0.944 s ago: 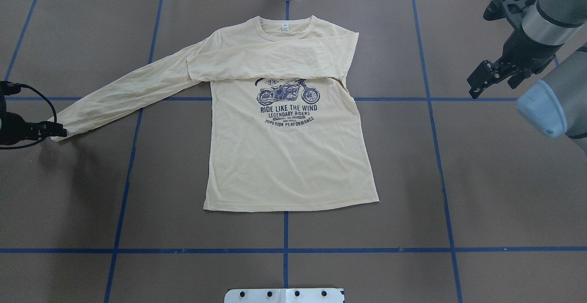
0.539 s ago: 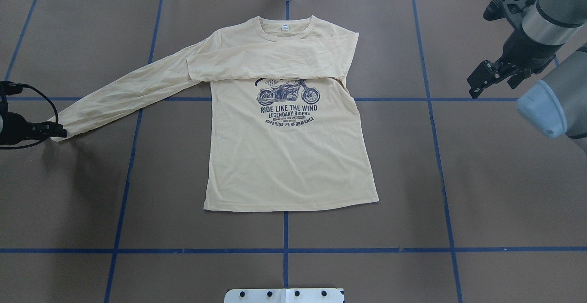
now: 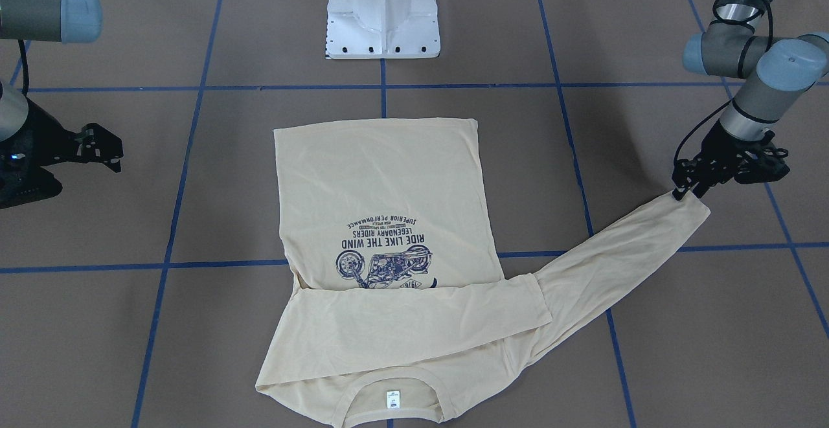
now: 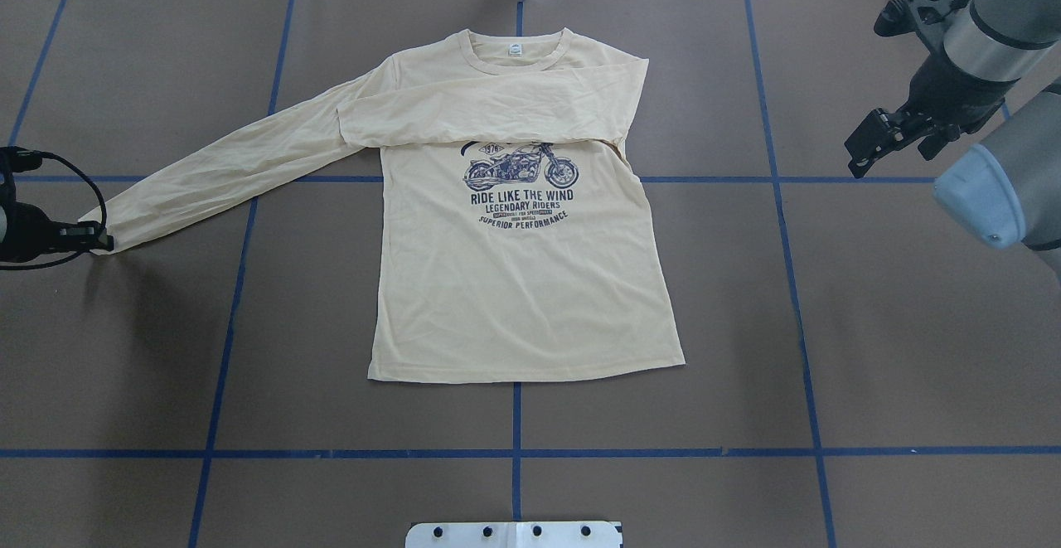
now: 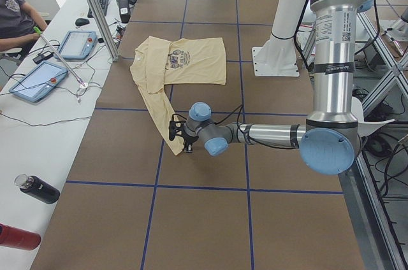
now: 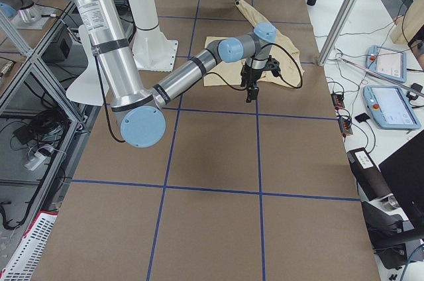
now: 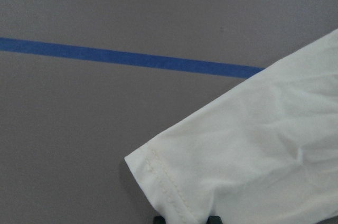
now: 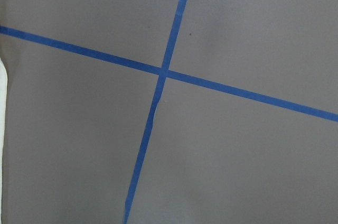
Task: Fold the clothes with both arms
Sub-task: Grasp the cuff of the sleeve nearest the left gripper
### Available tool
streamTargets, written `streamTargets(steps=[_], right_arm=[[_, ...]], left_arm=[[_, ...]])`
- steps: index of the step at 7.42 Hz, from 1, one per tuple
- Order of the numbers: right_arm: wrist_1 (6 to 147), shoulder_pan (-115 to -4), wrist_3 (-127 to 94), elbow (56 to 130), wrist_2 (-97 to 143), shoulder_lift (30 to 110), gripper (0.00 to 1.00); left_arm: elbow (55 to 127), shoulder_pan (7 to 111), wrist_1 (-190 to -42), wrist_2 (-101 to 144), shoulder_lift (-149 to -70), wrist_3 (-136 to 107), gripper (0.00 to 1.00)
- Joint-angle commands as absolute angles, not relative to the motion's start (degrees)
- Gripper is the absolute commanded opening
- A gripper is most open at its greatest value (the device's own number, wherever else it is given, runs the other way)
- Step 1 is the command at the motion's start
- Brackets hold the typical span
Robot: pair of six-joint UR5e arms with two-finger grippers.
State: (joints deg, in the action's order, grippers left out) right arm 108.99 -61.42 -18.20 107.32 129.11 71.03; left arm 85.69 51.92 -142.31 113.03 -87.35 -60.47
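Shirt (image 4: 514, 283) flat, one sleeve folded across chest. Left gripper (image 4: 98, 239) pinches other cuff (image 7: 174, 182), overhead frame's left edge, probably to fold inward. Right gripper (image 4: 862, 157) spread, empty, upper right.

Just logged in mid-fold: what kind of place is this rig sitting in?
Most likely a robotics lab workcell, not a home or laundry: a brown table gridded with blue tape, teach pendants on a white side bench, and a seated operator alongside.
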Motion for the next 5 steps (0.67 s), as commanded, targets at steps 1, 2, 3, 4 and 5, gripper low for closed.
streamTargets(steps=[1,2,3,4,5], right_arm=[[108.98,-61.52,-18.19,107.31,129.11,71.1,1.0],[108.98,-61.52,-18.19,107.23,129.02,71.19,1.0],[108.98,-61.78,-18.19,107.23,129.11,71.28,1.0],[108.98,-62.4,-18.11,107.4,129.11,71.54,1.0],[108.98,-62.92,-18.11,108.53,129.02,72.67,1.0]], left_arm=[[85.87,51.77,-142.29,113.03,-87.54,-60.56,0.0],[86.39,51.85,-142.29,113.29,-87.71,-61.08,0.0],[88.14,51.94,-142.29,113.64,-87.63,-61.34,0.0],[91.55,52.12,-140.29,114.6,-87.63,-61.35,0.0],[95.93,52.73,-136.1,117.83,-87.8,-61.78,0.0]])
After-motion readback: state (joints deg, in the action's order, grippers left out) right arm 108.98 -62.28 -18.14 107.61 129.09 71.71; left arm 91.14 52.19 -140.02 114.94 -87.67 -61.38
